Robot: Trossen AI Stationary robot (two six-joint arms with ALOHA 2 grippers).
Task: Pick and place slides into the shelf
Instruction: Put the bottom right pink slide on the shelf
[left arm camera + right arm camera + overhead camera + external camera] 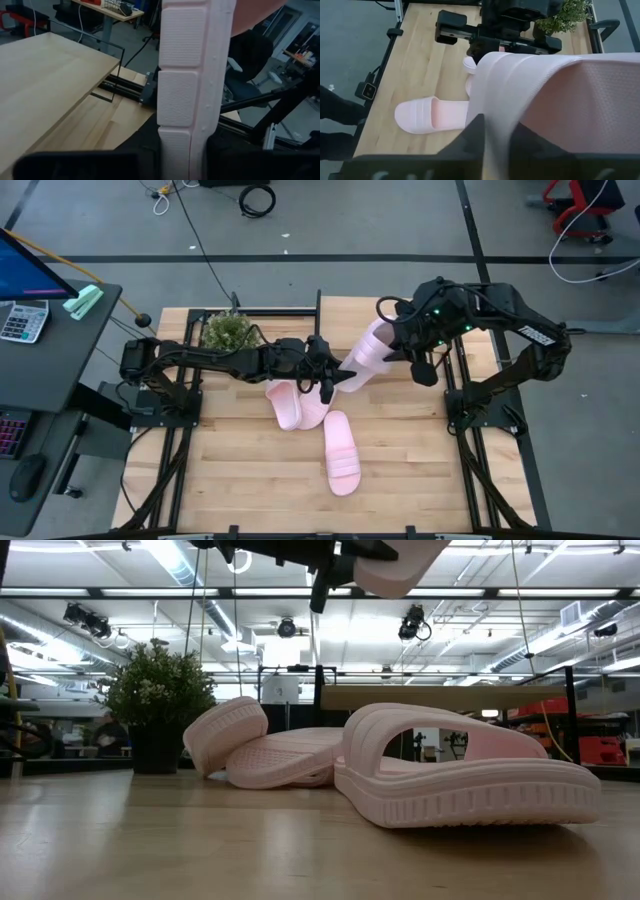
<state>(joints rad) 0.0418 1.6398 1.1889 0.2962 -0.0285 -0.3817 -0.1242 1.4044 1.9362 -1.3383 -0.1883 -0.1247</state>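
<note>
One pale pink slide [365, 358] hangs in the air between both arms, above the table's far middle; its end [400, 565] shows at the top of the low view. My left gripper [326, 375] is shut on its nearer end, and my right gripper [397, 345] is shut on its strap end. Two more slides [290, 402] lie together under the left gripper, one leaning on the other [285, 755]. Another slide [342, 450] rests on its sole nearer the front. The shelf [345, 315] stands at the far edge, seen as a light board [45, 75]. My left gripper pinches the lifted slide across its sole, at the end nearest the left arm [182, 145]. One finger is on the treaded underside and one on the other face. It comes roughly level from the table's left. The slide is clear of the table. My right gripper pinches the slide's wide strap [492, 125] at its edge, the ribbed outer face on one side and the footbed side on the other. It comes from the table's right, slanting down. The slide hangs clear of the table.
A potted plant [228, 330] stands at the far left of the table, left of the shelf. Black frame rails [460, 410] run along both sides. Bare planks [240, 480] lie toward the near edge. A desk with a calculator [22, 320] stands off the table's left.
</note>
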